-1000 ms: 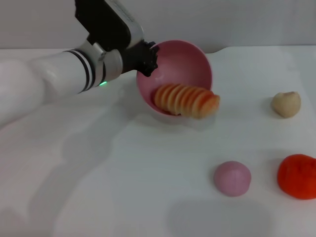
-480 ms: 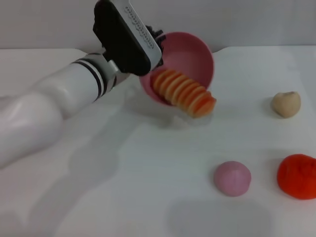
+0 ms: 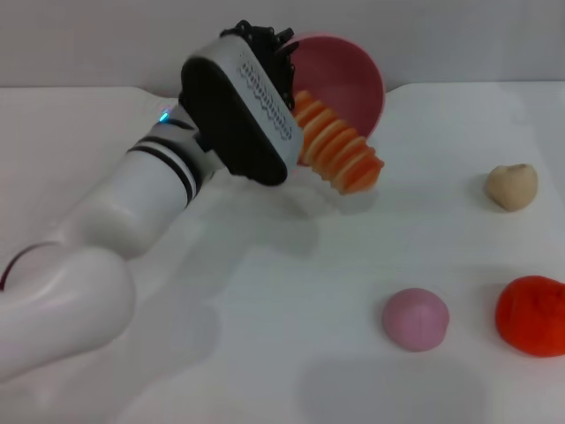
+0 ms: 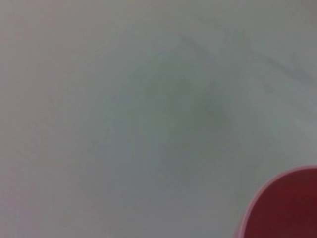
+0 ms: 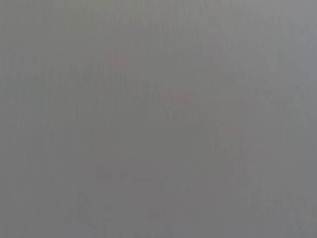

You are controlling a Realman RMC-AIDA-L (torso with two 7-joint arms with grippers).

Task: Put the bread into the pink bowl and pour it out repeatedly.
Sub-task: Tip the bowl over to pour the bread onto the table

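Bread [image 3: 340,155] sliding from tipped pink bowl [image 3: 349,84] onto table; left pincer [image 3: 265,44] grips bowl rim.

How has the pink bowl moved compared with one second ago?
Yes. The pink bowl tipped further and rose toward the back wall, judged against the unmoved beige bun; the bread slides out.

One pink bowl [image 3: 349,84], one striped bread [image 3: 340,155], one beige bun [image 3: 511,186], one pinkish-purple ball [image 3: 416,319], one red-orange lump [image 3: 531,315], one robot arm [image 3: 159,190].
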